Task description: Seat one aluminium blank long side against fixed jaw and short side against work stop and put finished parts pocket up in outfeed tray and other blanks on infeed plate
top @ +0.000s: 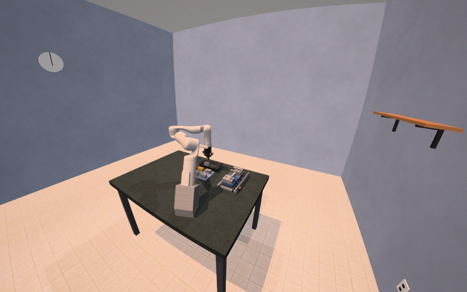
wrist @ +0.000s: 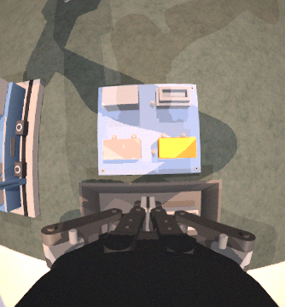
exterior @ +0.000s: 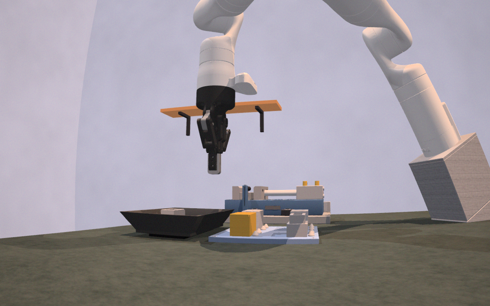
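Observation:
My gripper is shut and empty, and hangs high above the black outfeed tray. In the wrist view the fingertips touch each other over the tray. A pale grey block lies in the tray; its top is not clear. The light blue infeed plate carries two aluminium blanks, a brass blank and a grey part with a pocket facing up. The blue vise stands to the left of the plate, and its opening is partly cut off.
The vise stands behind the plate in the exterior view, with hoses and yellow fittings on its right end. The arm's base stands at the right on the dark table. Small pins stick up from the plate.

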`<state>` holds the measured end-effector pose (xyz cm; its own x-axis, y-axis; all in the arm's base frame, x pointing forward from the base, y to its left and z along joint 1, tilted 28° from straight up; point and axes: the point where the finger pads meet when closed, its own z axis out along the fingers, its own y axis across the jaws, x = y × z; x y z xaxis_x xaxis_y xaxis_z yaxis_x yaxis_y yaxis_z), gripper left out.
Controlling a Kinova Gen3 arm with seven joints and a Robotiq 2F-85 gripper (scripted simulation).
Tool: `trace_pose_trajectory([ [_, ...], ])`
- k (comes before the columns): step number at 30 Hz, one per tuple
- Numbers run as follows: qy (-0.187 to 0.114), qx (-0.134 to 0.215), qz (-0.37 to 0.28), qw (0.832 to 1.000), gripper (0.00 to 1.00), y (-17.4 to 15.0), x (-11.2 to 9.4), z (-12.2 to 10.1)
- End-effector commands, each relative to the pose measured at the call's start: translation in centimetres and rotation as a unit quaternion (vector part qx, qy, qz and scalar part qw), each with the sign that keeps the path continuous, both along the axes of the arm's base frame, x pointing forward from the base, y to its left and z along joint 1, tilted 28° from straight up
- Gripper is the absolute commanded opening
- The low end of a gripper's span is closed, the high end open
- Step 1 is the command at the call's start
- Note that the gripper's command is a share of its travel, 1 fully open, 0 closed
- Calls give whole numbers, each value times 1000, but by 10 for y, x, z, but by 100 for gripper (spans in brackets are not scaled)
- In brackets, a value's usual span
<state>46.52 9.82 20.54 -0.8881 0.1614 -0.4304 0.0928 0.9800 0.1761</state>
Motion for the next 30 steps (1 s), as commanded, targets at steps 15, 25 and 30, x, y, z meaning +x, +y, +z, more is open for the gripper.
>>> trace_pose_trajectory([
  [15,-1,0,0,1000,0,0,0,1],
  [25,-1,0,0,1000,0,0,-1,2],
  [30,-1,0,0,1000,0,-1,-3,6],
])
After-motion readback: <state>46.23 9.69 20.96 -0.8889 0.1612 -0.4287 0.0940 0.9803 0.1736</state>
